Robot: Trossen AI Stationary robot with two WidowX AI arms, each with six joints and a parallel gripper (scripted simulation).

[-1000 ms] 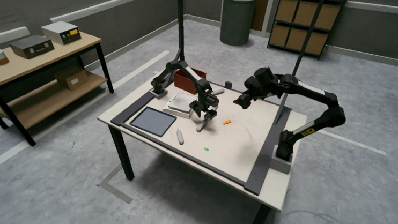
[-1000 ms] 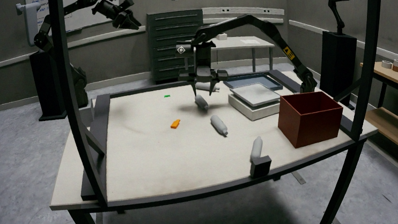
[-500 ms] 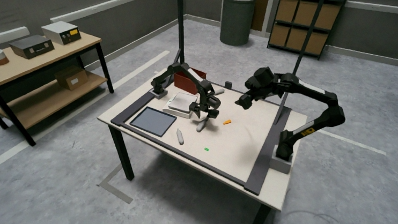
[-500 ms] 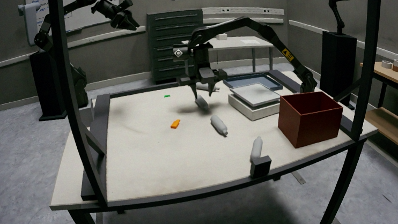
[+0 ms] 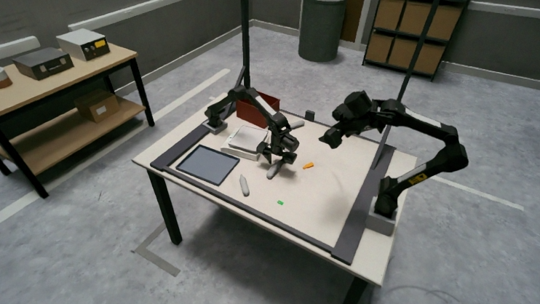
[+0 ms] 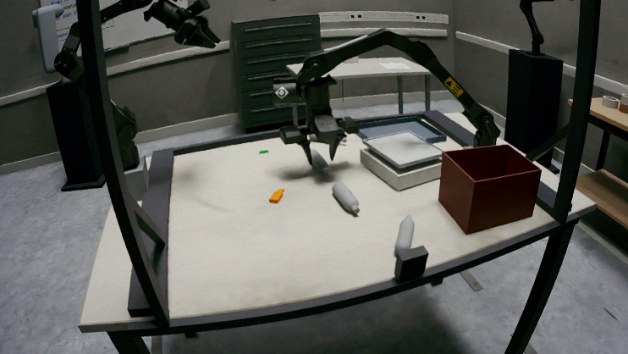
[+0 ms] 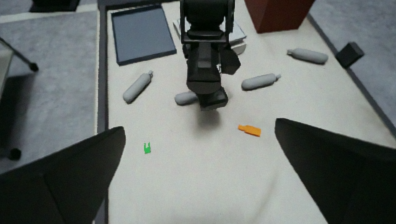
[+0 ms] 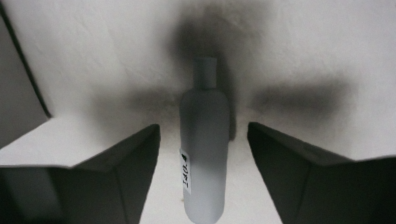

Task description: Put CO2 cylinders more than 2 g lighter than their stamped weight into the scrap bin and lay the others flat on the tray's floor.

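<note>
From the top, with the scale (image 5: 247, 140) as landmark, the right claw (image 5: 277, 156) (image 6: 322, 156) (image 8: 204, 130) hovers beside it, above a cylinder (image 5: 275, 169) (image 6: 319, 162) (image 7: 186, 98) (image 8: 204, 135); weighing seems ahead. Exterior: another cylinder (image 5: 297, 124) (image 6: 345, 197) (image 7: 260, 81) lies nearer the camera than the scale. Left wrist: the left claw (image 5: 327, 140) (image 6: 215, 42) (image 7: 200, 129) is wide, holding nothing. Right wrist: the right claw, part-open, straddles its cylinder without gripping; next, lower, close, and carry it to the scale.

Gray walls (image 5: 159, 33) (image 6: 184, 87), mottled gray floor (image 5: 94, 226) (image 6: 39, 229).

Workshop/lab rm: metal drawer cabinet (image 6: 276, 72), shelving w/ boxes (image 5: 370, 32), workbench (image 5: 71, 81) w/ electronics (image 5: 83, 43).
</note>
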